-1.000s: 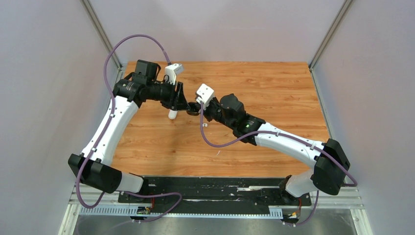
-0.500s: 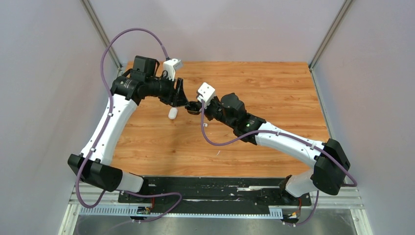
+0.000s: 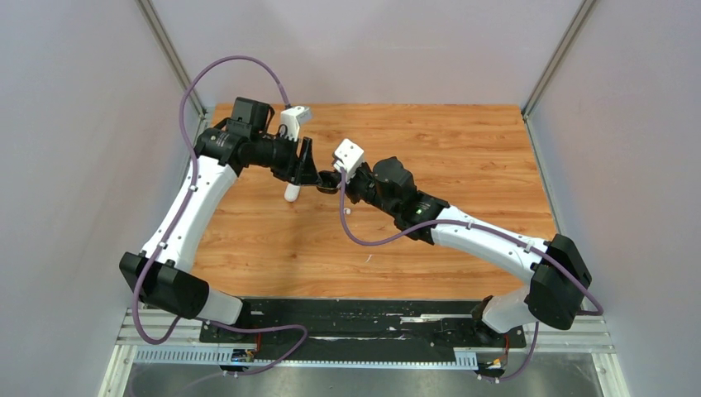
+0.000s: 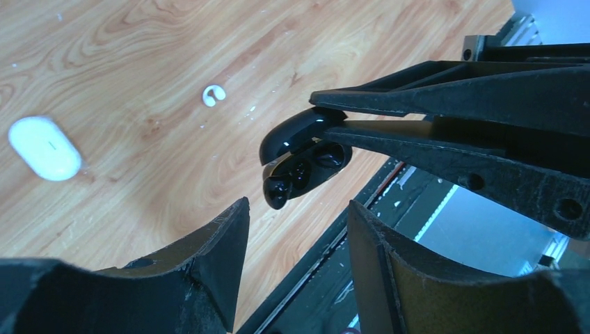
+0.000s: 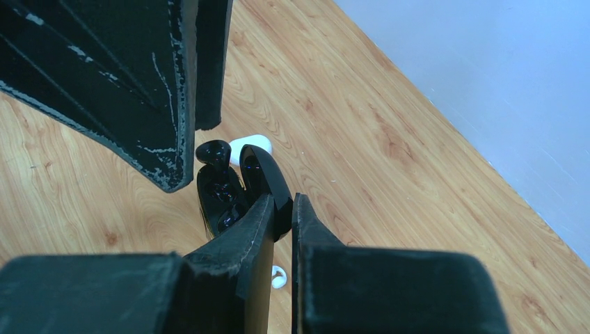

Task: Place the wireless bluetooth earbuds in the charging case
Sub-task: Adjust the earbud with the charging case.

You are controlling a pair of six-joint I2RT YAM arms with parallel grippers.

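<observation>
Nearest my bases, a tiny white plastic earbud point(image 3: 347, 211) lies alone on the wooden counter point(image 3: 463, 149), curled like a hook. To its left and slightly farther out, a white pebble-shaped plastic case point(image 4: 45, 147) lies flat on the wood, closed as far as I can see.

Above the counter, between those two, my right end effector point(image 5: 282, 202) reaches in from the right with its fingers pinched almost together on the raised lid of a glossy black pebble-shaped charging case point(image 4: 303, 149). The case hangs open in the air, its lower shell tipped away from my right fingers. Glossy black bean-shaped earbuds point(image 4: 306, 168) lie in that lower shell; I cannot tell whether they are pressed fully home.

Facing it from the left, my left end effector point(image 4: 298, 209) stands parted to a middling gap with nothing between its fingers. Its tips are just beside the open case and not touching it. In my right wrist view the left fingers point(image 5: 139, 83) loom directly over the lower shell, with the white case showing just beyond.
</observation>
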